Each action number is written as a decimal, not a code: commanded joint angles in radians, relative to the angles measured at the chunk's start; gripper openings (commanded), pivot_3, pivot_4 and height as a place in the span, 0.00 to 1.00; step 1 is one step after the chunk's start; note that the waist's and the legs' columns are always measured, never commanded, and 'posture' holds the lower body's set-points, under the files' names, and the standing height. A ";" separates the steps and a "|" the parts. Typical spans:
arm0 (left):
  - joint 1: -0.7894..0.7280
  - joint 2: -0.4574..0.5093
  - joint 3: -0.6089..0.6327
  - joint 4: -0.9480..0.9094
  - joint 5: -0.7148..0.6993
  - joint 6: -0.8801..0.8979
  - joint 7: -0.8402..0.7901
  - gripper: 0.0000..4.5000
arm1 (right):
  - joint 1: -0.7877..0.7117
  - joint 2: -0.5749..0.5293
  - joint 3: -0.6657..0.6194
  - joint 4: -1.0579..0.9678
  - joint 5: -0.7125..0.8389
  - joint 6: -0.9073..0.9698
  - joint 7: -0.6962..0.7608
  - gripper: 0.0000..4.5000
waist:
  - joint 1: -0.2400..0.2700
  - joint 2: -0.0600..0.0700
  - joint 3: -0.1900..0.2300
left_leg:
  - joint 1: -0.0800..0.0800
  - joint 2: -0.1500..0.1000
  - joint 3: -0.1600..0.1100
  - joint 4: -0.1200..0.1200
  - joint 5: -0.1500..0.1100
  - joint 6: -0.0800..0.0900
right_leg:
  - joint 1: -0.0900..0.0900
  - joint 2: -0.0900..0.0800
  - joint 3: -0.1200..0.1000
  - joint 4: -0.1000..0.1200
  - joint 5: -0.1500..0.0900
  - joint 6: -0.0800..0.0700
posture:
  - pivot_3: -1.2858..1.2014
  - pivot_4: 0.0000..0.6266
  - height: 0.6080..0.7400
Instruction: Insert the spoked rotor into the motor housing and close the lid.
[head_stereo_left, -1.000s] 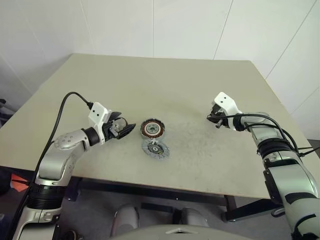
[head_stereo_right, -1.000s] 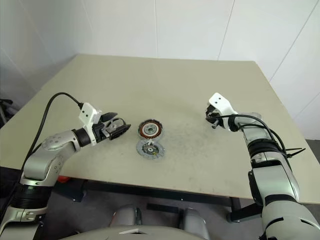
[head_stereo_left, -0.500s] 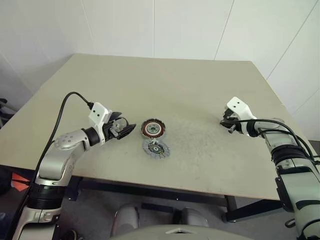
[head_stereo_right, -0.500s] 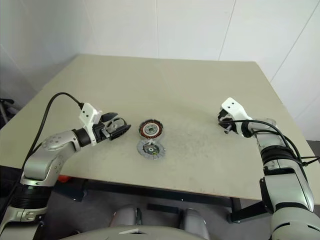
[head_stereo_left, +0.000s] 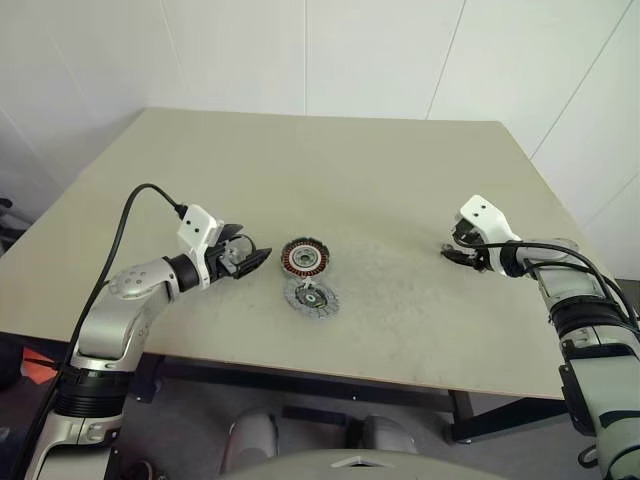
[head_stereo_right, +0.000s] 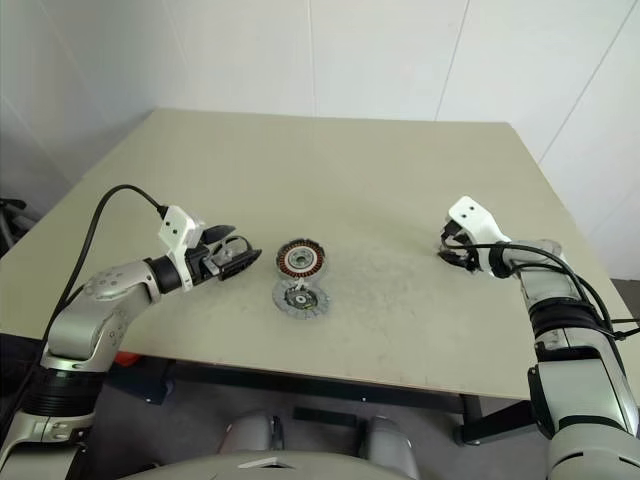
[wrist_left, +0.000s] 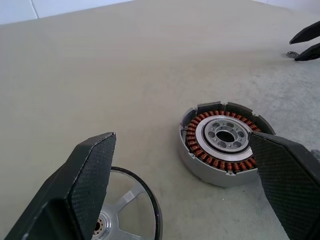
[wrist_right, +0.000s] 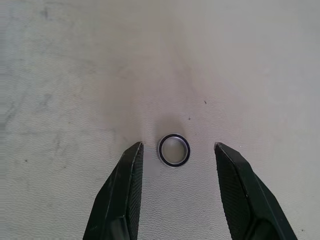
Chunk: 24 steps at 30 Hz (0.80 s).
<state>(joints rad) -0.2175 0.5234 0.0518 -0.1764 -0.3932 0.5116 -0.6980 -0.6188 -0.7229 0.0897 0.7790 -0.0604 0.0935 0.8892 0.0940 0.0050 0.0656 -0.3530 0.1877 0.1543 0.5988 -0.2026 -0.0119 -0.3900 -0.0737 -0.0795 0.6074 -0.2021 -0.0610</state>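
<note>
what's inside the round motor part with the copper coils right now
Inside the motor housing a ring of copper windings circles a pale hub with small holes. Nothing sits in it; the spoked rotor lies beside it. What lies beneath the hub is hidden.

Beige table (head_stereo_left: 330, 160): motor housing (head_stereo_left: 304, 257) near centre; spoked rotor (head_stereo_left: 311, 297) just to its left; small ring (wrist_right: 174, 149) far right.

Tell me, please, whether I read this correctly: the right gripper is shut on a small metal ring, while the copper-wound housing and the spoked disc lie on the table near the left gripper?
Not quite. The right gripper is open; the small ring lies free on the table between its fingers, as the right wrist view shows. The rest holds: the housing and the spoked disc lie near the left gripper.
</note>
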 joint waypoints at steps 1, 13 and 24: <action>-0.014 0.011 0.013 -0.013 0.000 -0.019 -0.008 1.00 | -0.007 0.006 -0.023 -0.145 0.068 -0.016 0.088 0.57 | -0.001 0.000 0.000 | 0.000 0.000 0.000 0.000 0.000 0.000 | 0.000 0.000 0.000 0.000 0.000 0.000 | 0.52 0.00 1.00; -0.048 0.009 0.003 0.013 0.004 -0.019 -0.017 1.00 | -0.114 0.116 0.213 -0.563 0.091 -0.040 0.410 0.57 | 0.005 0.001 0.000 | 0.000 0.001 0.000 0.000 0.000 0.000 | 0.000 0.000 0.000 0.000 0.000 0.000 | 0.52 0.00 1.00; -0.043 0.007 0.007 0.013 0.009 -0.026 -0.016 1.00 | -0.314 0.231 0.415 -0.300 -0.079 -0.352 0.506 0.57 | -0.009 0.001 0.000 | -0.001 0.001 -0.001 0.000 0.000 0.000 | -0.001 0.000 0.000 0.000 0.003 -0.005 | 0.52 0.00 1.00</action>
<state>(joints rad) -0.2477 0.5237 0.0441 -0.1378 -0.3834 0.5060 -0.7149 -0.8938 -0.5031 0.4903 0.4482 -0.1179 -0.2095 1.3913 0.0853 0.0058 0.0658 -0.3544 0.1887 0.1537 0.5987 -0.2027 -0.0119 -0.3915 -0.0736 -0.0793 0.6077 -0.1992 -0.0661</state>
